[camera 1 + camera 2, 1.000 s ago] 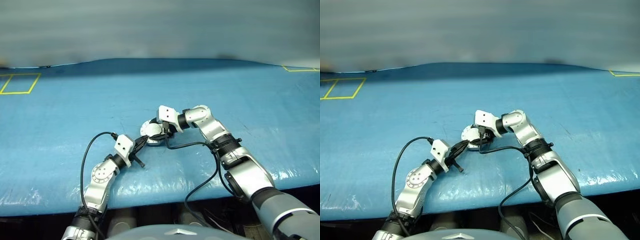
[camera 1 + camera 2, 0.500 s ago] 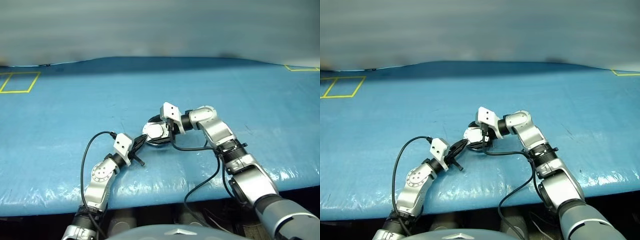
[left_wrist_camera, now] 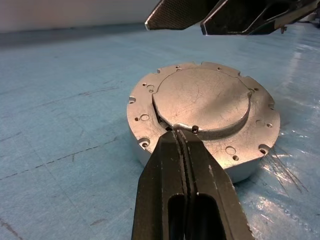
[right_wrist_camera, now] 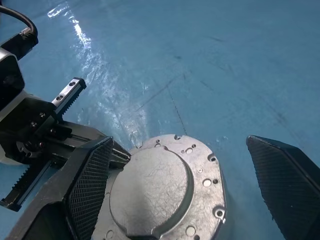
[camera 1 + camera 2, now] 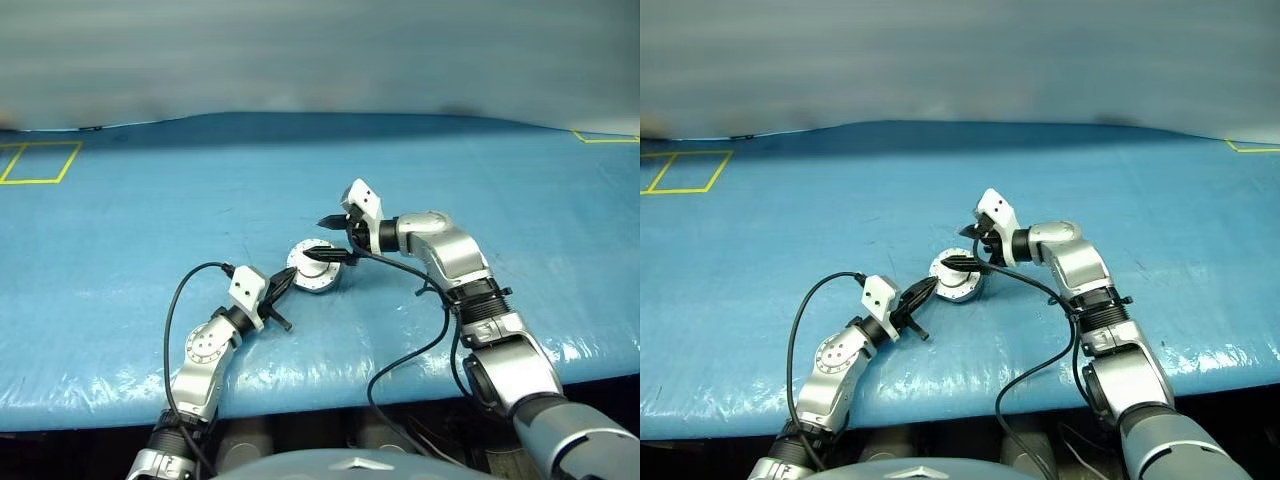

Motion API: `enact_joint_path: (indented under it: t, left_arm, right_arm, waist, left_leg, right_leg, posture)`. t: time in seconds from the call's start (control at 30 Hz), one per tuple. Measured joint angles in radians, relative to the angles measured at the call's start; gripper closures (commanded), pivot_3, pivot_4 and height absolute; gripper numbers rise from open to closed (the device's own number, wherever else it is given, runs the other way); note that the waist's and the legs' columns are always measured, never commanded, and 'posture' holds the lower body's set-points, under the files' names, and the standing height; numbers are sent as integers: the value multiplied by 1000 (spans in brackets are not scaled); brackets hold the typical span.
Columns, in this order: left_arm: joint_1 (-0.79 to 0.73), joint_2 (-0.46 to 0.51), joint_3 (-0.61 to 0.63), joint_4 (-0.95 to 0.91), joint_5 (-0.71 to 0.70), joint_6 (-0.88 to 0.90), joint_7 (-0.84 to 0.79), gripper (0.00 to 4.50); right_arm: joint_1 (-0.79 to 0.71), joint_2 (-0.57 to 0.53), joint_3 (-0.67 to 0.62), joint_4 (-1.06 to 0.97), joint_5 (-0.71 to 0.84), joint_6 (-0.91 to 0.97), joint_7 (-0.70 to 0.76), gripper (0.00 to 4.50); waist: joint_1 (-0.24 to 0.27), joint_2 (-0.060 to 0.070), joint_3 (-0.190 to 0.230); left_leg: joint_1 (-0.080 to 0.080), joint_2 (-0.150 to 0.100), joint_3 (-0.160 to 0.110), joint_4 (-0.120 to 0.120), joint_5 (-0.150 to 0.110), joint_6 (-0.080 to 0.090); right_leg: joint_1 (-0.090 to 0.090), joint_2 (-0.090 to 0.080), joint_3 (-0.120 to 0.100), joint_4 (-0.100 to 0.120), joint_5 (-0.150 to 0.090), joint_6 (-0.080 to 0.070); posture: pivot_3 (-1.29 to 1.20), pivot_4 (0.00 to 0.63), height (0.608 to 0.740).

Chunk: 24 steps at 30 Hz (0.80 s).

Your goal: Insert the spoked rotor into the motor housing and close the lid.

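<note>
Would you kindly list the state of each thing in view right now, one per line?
Round silver metal motor housing: closed, lying flat on the blue table cover.
Round silver lid: shut down flat on top of the housing.
Left gripper: shut, fingertips at the housing's edge.
Right gripper: open, above the housing, holding nothing.

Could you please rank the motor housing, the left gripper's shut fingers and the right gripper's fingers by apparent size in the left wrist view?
1. Motor housing.
2. Left gripper, enlarged by nearness.
3. Right gripper, cropped, so unsure.
</note>
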<state>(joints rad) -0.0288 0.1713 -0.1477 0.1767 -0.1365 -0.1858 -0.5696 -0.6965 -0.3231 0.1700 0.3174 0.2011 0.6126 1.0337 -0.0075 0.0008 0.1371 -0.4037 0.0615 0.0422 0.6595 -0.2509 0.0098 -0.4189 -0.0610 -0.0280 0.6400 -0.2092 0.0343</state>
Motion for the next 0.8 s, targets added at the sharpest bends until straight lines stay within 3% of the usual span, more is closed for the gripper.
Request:
enact_joint_path:
  t: [0.37,0.73,0.8]
  left_arm:
    - [-12,-3,-4,10,3,-4,-2,4500]
    - [-12,-1,-5,13,8,-13,-5,4500]
    - [-12,0,-5,13,8,-14,-7,4500]
  right_arm:
    - [68,54,-275,-70,288,546,-185,16]
    - [136,100,-344,-84,356,676,-343,16]
    - [136,102,-352,-84,368,679,-353,392]
  waist:
    - [3,0,0]
    - [-1,0,0]
    - [-1,0,0]
  left_leg:
    - [-9,-1,-1,2,0,0]
    - [-9,-1,-2,2,0,0]
    - [-9,-1,-2,2,0,0]
  right_leg:
    - [-8,1,0,1,2,1]
    - [-8,1,1,1,-1,7]
    - [-8,1,1,1,0,7]
  posture:
    - [0,150,740]
    - [0,150,740]
    - [0,150,740]
